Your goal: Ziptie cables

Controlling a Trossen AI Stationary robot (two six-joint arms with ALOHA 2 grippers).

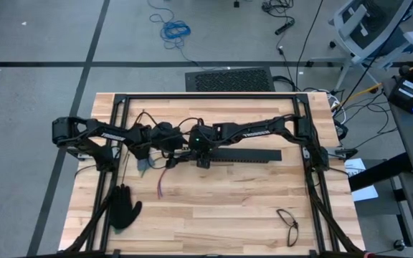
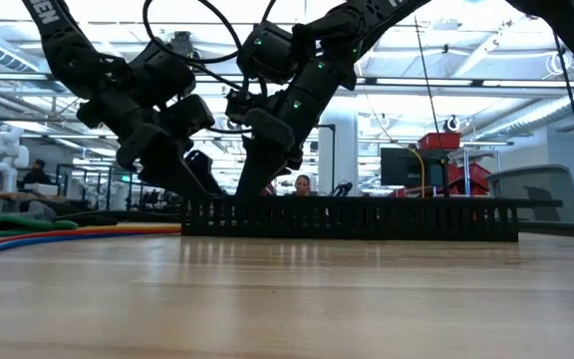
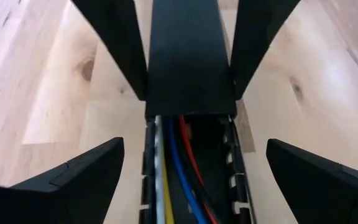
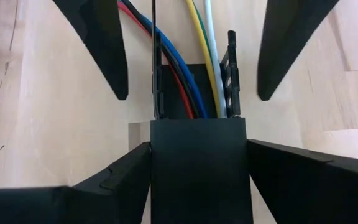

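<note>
Cables lying inside a black slotted duct near table centre: red, blue, yellow and white strands running lengthwise in the open channel, seen in the left wrist view too. Loose ends spilling out of the duct's 9 o'clock end onto bare wood, trailing toward 7 o'clock; in the low view, lying flat as red, blue and orange lines at 9 o'clock of the duct. One thin dark strip standing along the channel wall beside the red strand; cannot tell whether a ziptie.

Flat black cover seated over part of the channel, wires emerging from under its edge. Right gripper straddling that cover, fingers pressed against both its sides, clamped on it. Left gripper facing it from 9 o'clock, fingers spread wide on either side of the duct, touching nothing. Both gripper heads meeting just above the duct's 9 o'clock end in the high view.

Wooden table underneath. Black glove at 7 o'clock, well apart from the duct. Eyeglasses at 5 o'clock near the table edge. Beyond the table in the low view, a seated person behind the duct.
</note>
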